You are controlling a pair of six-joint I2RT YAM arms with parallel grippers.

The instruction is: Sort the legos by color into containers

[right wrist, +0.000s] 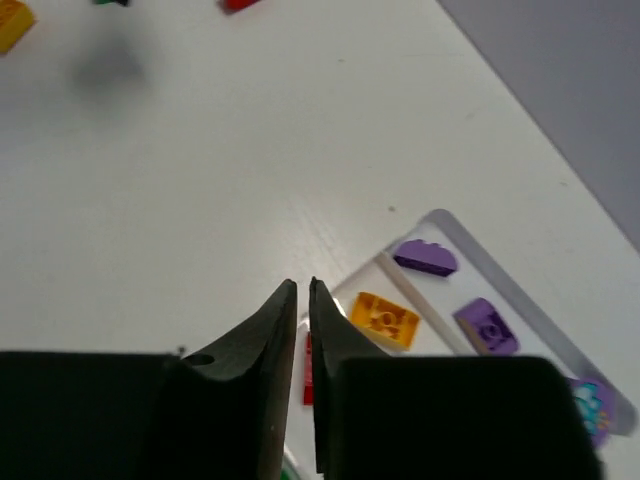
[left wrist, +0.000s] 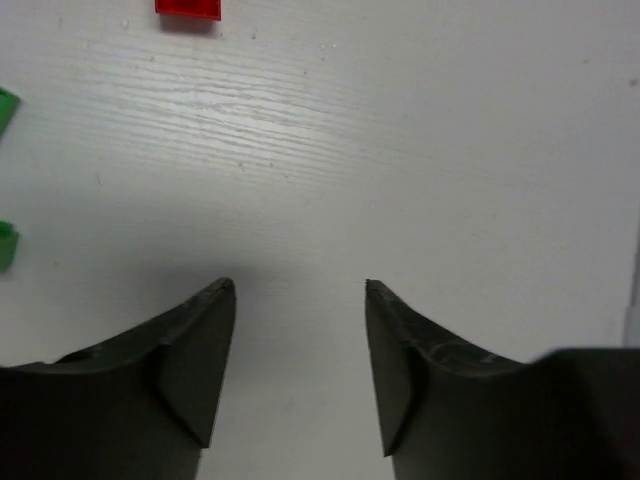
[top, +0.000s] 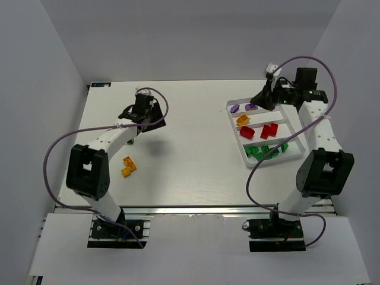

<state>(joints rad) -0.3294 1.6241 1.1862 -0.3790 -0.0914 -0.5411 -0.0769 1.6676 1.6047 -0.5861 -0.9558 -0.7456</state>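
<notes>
- Some yellow legos (top: 128,165) loose on desk (top: 190,154), near left: light, rigid, slick; pinch across flat sides.
- Left jaws apart, empty.
- Right jaws nearly closed, empty, over tray (top: 237,133).

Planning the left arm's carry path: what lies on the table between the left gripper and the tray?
Nothing; the top view shows bare table between the left gripper and the tray.

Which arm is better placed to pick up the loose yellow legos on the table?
Left: the left gripper is open near the yellow legos; the right gripper is shut above the tray.
</notes>
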